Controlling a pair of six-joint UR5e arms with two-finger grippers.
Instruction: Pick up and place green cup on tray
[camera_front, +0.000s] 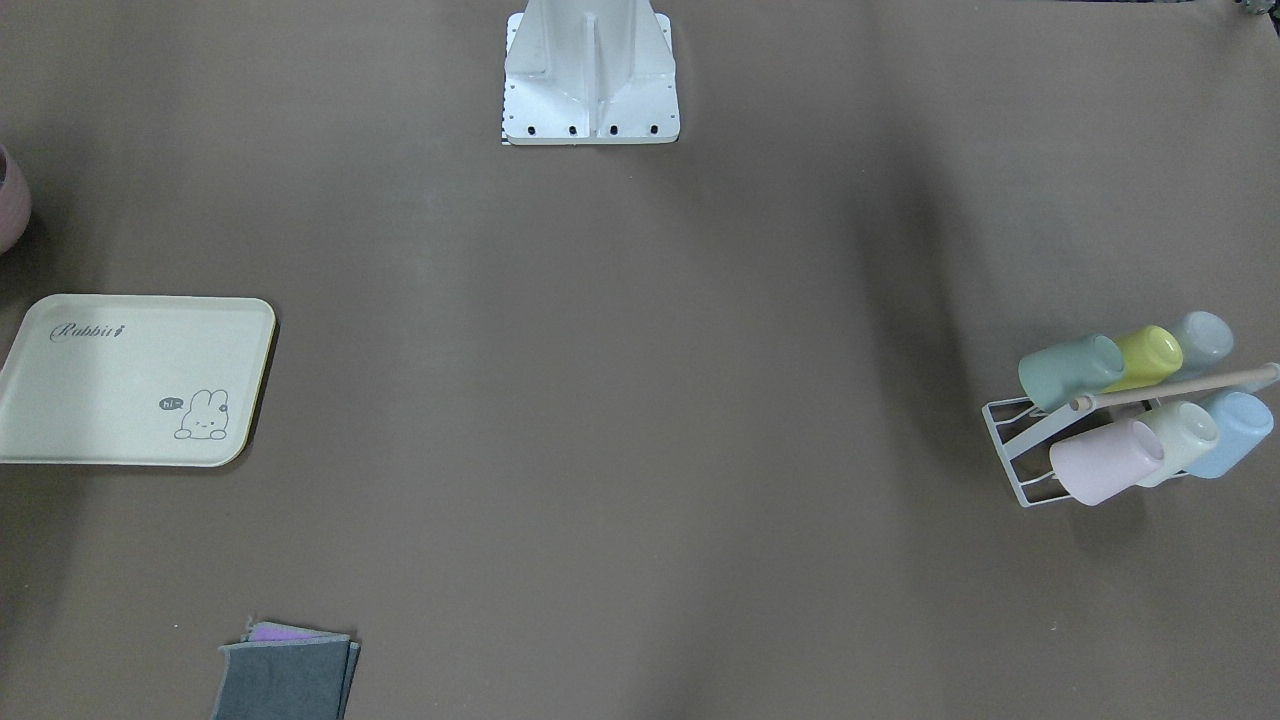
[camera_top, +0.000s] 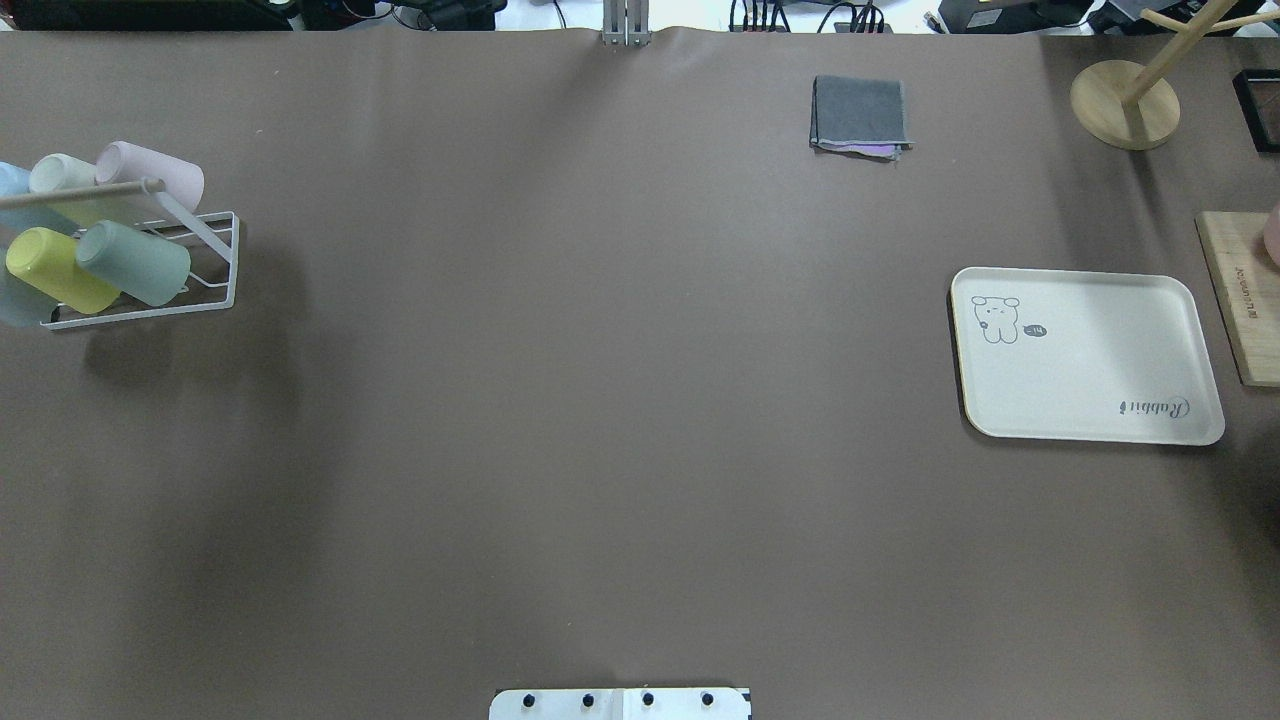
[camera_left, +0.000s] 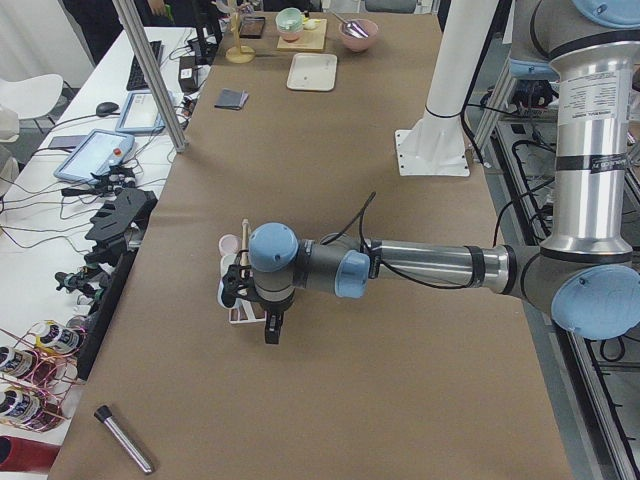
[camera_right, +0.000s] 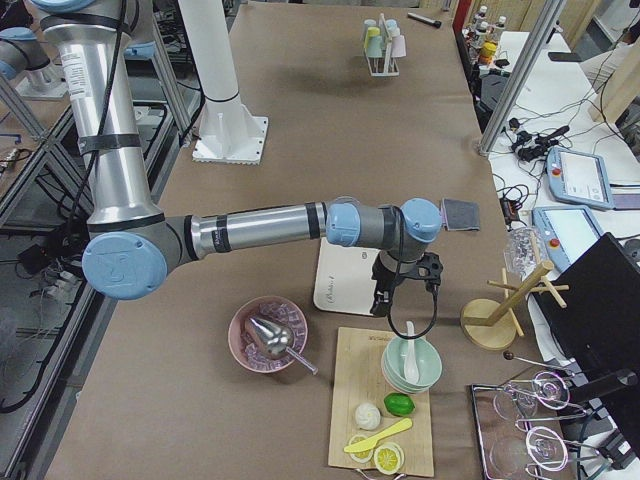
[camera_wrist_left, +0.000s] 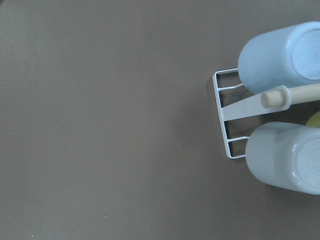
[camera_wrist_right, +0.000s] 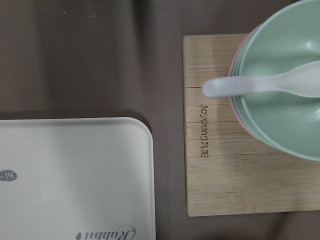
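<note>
The green cup (camera_front: 1070, 370) lies tilted on a peg of the white wire rack (camera_front: 1010, 440), at the rack's inner end; it also shows in the overhead view (camera_top: 135, 262). The cream tray (camera_front: 130, 380) with "Rabbit" script lies bare at the other end of the table (camera_top: 1090, 355). My left gripper (camera_left: 270, 328) shows only in the exterior left view, pointing down near the rack's outer end; it is open. My right gripper (camera_right: 382, 300) shows only in the exterior right view, beside the tray's end; it is open too.
The rack also holds a yellow-green cup (camera_front: 1150, 355), a pink cup (camera_front: 1105, 460), a whitish cup and light blue cups (camera_wrist_left: 280, 57). A wooden board (camera_wrist_right: 215, 165) with stacked bowls and a spoon lies beside the tray. A folded grey cloth (camera_top: 860, 115) and a wooden stand (camera_top: 1125, 100) sit at the far side.
</note>
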